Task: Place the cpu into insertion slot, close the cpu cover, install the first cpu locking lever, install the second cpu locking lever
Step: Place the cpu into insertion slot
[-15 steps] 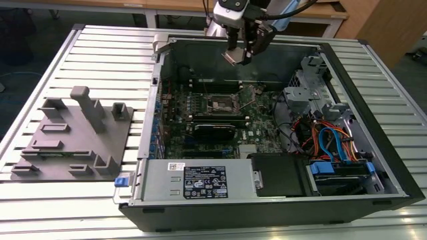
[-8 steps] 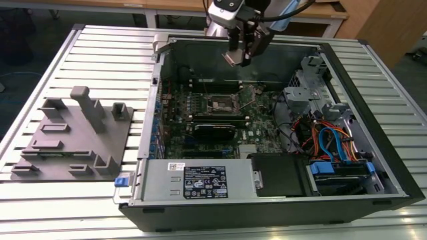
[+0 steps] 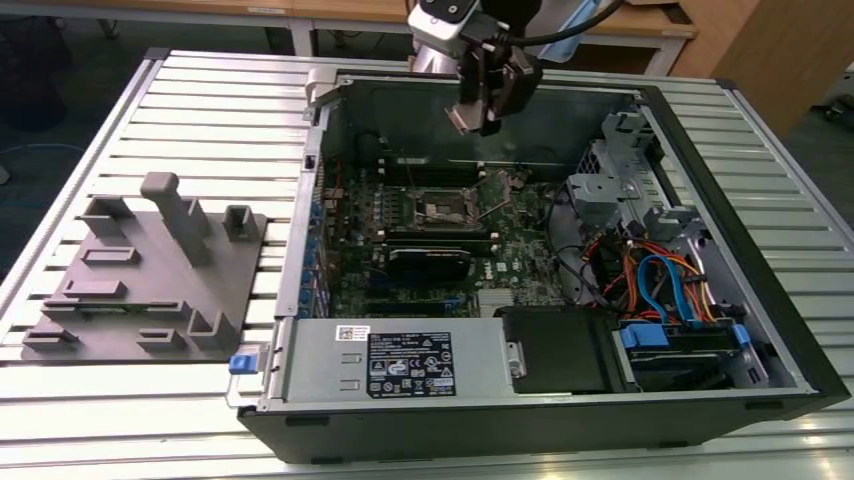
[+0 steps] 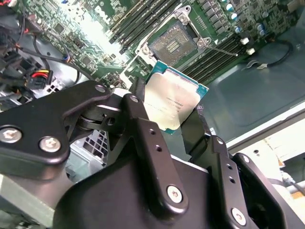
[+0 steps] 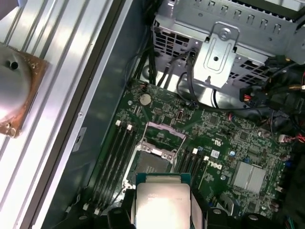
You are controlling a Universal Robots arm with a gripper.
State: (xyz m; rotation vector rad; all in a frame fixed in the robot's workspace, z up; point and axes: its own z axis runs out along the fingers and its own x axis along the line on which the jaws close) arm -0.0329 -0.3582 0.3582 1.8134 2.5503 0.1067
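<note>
Slatted metal table (image 3: 200, 90) carried an open PC case (image 3: 747, 330) lying flat, and high in the upper middle of the exterior view hung the gripper (image 3: 481, 115), well above the board. And it had the cpu (image 4: 175, 98)! In the second wrist view the fingers (image 4: 143, 128) were clamped on the chip's two sides, its silver face showing between them and its far end poking out past the tips toward the board.

Down at the centre of the exterior frame the slot (image 3: 445, 207) lay bare, dark centre exposed, nothing seated in it. By my reading none of the four steps was finished: chip in the air and clear of the slot, cover not closed over it, both levers to be set.
</note>
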